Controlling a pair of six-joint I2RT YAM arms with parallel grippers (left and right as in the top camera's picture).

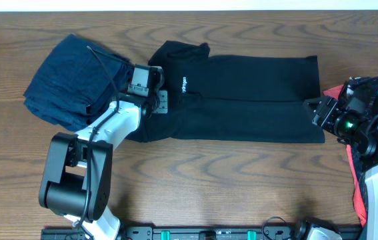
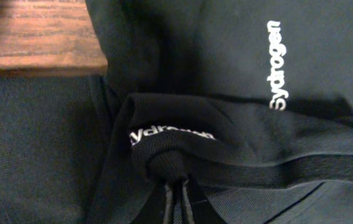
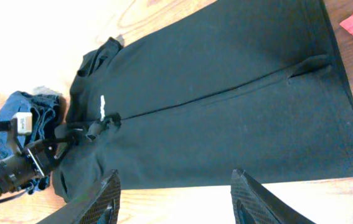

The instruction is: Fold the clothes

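Note:
The black short-sleeved shirt [image 1: 242, 100] lies lengthwise across the table, its long sides folded in and its white chest logo [image 1: 183, 85] facing up. My left gripper [image 1: 163, 102] is at the collar end. In the left wrist view that left gripper [image 2: 175, 186] is shut on a bunched fold of the black shirt [image 2: 182, 146]. My right gripper [image 1: 313, 111] is at the shirt's hem end. From the right wrist, this gripper [image 3: 176, 173] stands open above the hem edge of the shirt [image 3: 226, 93], with nothing between its fingers.
A pile of navy clothes [image 1: 72, 80] lies at the far left, touching the left arm [image 1: 109, 127]. A red cloth [image 1: 359, 193] lies under the right arm at the right edge. Bare wooden table [image 1: 229, 173] runs along the front.

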